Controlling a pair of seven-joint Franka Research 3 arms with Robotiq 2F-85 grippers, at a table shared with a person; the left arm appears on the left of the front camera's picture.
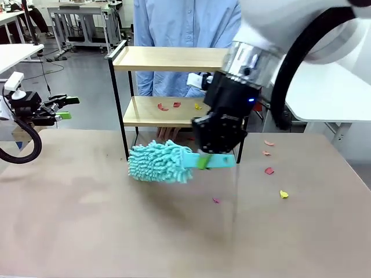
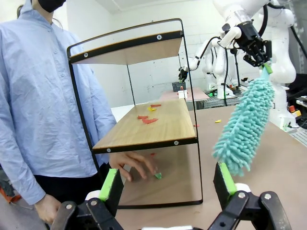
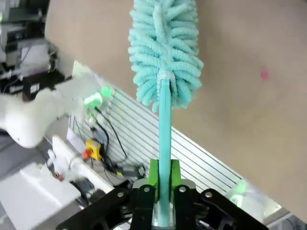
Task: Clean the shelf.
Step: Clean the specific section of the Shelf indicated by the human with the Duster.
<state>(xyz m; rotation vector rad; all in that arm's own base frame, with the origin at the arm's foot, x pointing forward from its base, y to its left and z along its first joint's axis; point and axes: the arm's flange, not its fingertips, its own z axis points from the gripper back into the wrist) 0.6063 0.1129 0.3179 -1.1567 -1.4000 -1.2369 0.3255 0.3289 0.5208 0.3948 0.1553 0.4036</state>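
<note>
At the far side of the brown table (image 1: 87, 220), just in front of a person in a light blue shirt (image 1: 185, 23), stands the shelf (image 1: 168, 58), a black metal frame carrying two light wood boards. The top board is bare, while red and yellow paper scraps (image 1: 168, 106) lie on the lower one. More scraps (image 1: 269, 171) sit on the table on the robot's right of the shelf. The right gripper (image 1: 204, 161) has its green-padded fingers clamped on the flat turquoise handle of a fluffy turquoise duster (image 1: 159, 162). The duster's head points toward the robot's left and sits low in front of the shelf's front leg on that side. The head is held clear of the table. A small white marking on the black gripper body is too small to read, and no other writing is legible. The left gripper (image 1: 65, 107) hovers off the table's left edge, its fingers spread wide with nothing between them. In the left wrist view the person's hand (image 2: 136, 165) rests on the table beneath the lower board, beside a green scrap (image 2: 158, 176).
</note>
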